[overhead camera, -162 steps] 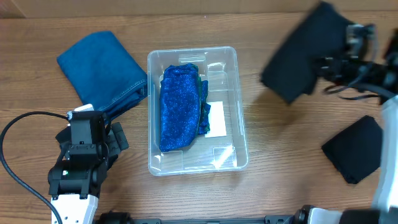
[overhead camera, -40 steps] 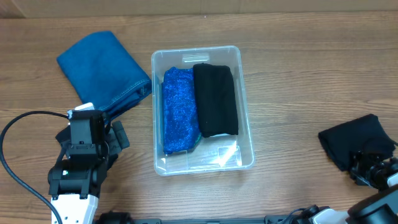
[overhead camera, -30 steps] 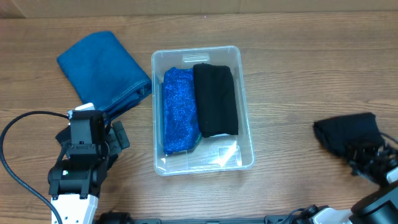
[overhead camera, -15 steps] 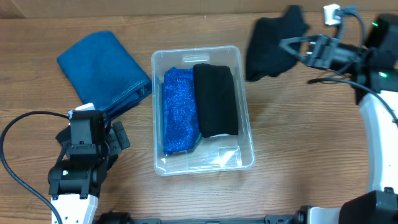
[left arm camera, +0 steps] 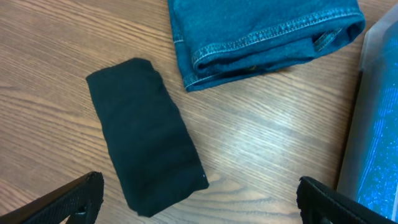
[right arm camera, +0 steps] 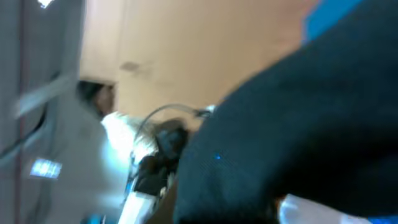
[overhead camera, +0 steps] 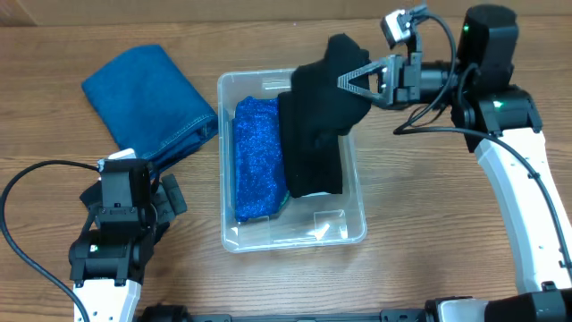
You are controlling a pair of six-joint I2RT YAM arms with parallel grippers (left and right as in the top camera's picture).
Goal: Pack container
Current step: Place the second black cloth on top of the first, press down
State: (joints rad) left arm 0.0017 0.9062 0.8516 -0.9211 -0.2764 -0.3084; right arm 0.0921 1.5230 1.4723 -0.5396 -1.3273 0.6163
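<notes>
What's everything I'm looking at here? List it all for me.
container: one, clear, middle of the table.
sparkly blue cloth: one, blue, in the container's left half.
packed black cloth: one, black, in the container beside the blue one.
held black cloth: one, black, in the air over the container's far right corner.
denim cloth: one, blue, folded, left of the container.
loose black cloth: one, black, folded on the table near the denim.
table: one, brown wood.
left hand: one, black, open, empty.
right hand: one, black, shut on the held black cloth.
</notes>
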